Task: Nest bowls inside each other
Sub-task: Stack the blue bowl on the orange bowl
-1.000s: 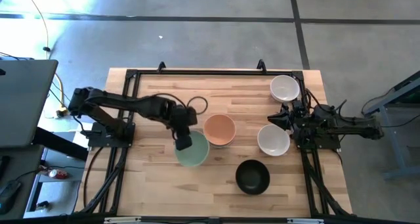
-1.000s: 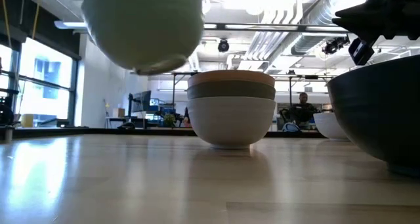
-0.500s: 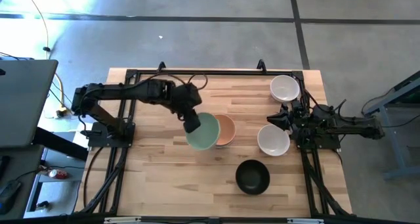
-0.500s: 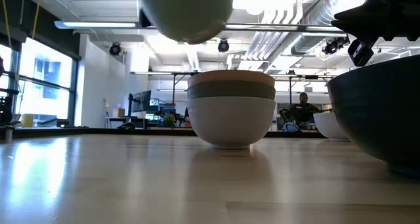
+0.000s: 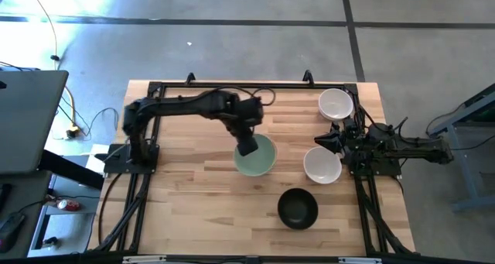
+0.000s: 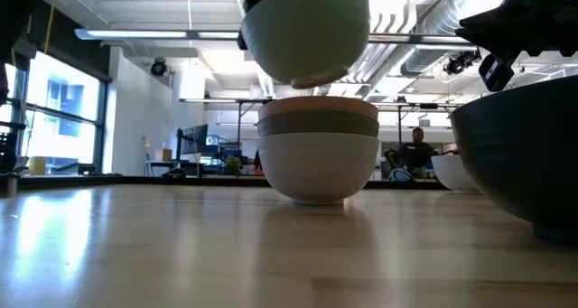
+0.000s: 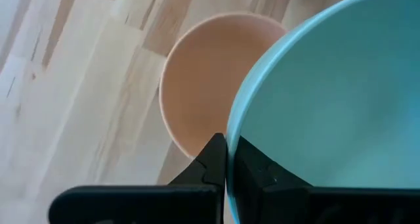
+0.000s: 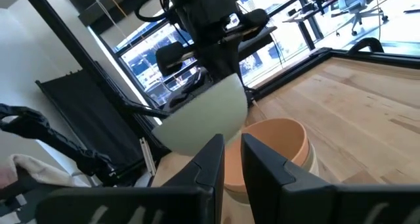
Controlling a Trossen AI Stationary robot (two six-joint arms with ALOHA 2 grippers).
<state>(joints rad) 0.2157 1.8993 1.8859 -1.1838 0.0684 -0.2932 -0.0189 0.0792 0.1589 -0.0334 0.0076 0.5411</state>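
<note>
My left gripper (image 5: 247,147) is shut on a pale mint bowl (image 5: 258,157) and holds it in the air over the stack (image 6: 318,145). That stack is a peach bowl (image 7: 203,79) in an olive one, in a white one standing on the table. My right gripper (image 8: 232,155) waits at the table's right edge, its fingers a little apart with nothing between them. Standing alone are a black bowl (image 5: 298,207), a white bowl (image 5: 322,165) and another white bowl (image 5: 335,104). My left gripper pinches the mint bowl's rim (image 7: 231,133), on the side toward the table's left. One finger (image 7: 254,170) is inside the bowl and the other (image 7: 210,166) outside. The fingers come steeply from above. The bowl hangs mouth up, its foot (image 6: 307,76) clear of the peach bowl.
The black bowl stands near the front edge and the two white ones close to my right arm (image 5: 387,149). Bare wooden tabletop (image 5: 186,194) lies to the left of the stack. A black frame (image 5: 232,84) runs along the table's far edge.
My left gripper, still shut on the mint bowl, has carried it up and toward the table's right and far edges. The bowl has gone from beside the stack to over it, mouth up throughout.
</note>
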